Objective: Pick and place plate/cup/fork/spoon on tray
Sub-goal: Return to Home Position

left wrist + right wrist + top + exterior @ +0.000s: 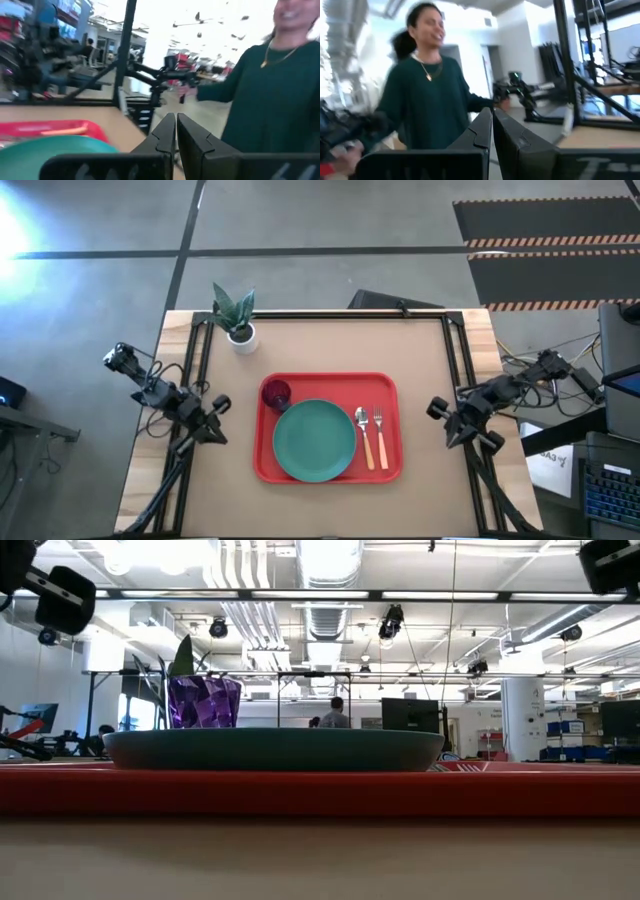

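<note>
The red tray lies flat in the middle of the table. On it rest the teal plate, the purple cup upright at its far left corner, and the spoon and fork side by side to the right of the plate. In the low view the plate and cup stand above the tray's rim. My left gripper hovers left of the tray, shut and empty. My right gripper hovers right of the tray, also shut and empty.
A small white pot with a green plant stands at the table's far left. Black frame rails run along the table's sides. A person in a dark green top stands at the near side of the table and also shows in the right wrist view.
</note>
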{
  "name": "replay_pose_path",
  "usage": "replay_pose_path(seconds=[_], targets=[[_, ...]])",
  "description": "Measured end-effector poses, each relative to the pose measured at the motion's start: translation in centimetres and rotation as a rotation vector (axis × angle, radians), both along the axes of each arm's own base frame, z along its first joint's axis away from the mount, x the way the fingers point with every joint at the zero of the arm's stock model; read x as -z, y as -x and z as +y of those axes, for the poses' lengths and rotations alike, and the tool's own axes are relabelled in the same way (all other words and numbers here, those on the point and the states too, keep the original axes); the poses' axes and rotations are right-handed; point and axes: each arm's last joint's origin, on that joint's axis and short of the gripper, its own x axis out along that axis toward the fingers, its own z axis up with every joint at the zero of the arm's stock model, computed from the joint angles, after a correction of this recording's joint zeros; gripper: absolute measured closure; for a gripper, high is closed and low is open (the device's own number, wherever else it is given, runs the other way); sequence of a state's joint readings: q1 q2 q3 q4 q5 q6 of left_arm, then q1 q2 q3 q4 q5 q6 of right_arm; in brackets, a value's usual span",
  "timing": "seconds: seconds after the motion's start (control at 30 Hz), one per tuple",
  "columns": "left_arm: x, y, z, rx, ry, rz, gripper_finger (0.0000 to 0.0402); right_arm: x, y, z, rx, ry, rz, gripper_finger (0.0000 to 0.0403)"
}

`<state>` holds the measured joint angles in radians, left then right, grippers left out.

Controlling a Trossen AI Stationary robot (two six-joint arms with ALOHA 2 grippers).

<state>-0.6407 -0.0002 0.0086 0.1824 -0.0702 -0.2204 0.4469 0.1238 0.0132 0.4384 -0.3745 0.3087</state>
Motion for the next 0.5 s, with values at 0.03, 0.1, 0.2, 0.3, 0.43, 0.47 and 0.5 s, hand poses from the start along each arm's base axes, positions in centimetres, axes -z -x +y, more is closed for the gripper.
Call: replay_pose_path(seconds=[0.03, 0.1, 0.2, 0.3, 0.43, 0.47, 0.5], targets=[[0.1, 0.0, 0.0, -0.02, -0.028, -0.01, 0.0402, 0.2, -0.1, 0.0, 0.012, 0.024, 0.001, 0.0394], [0.2, -0.2, 0.2, -0.105, -0.088, -0.03, 0.0402, 0.6, -0.2, 0.0, 0.052, 0.083, -0.001, 0.0394], [0.5, -0.4, 0.6, -0.276, -0.166, -0.018, 0.0402, 1.3, -0.5, -0.1, 0.138, 0.139, 0.046, 0.0394], [0.8, -0.5, 0.9, -0.377, -0.193, 0.021, 0.0402, 1.8, -0.7, -0.1, 0.185, 0.211, 0.037, 0.0394], [1.1, -0.5, 0.9, -0.389, -0.246, 0.022, 0.0402, 1.9, -0.7, -0.1, 0.2, 0.273, -0.009, 0.0394], [1.1, -0.6, 0.9, -0.399, -0.264, 0.017, 0.0402, 2.0, -0.7, -0.1, 0.199, 0.281, 0.003, 0.0394], [1.1, -0.6, 1.0, -0.418, -0.28, 0.015, 0.0402, 2.1, -0.7, -0.1, 0.198, 0.286, 0.017, 0.0394]])
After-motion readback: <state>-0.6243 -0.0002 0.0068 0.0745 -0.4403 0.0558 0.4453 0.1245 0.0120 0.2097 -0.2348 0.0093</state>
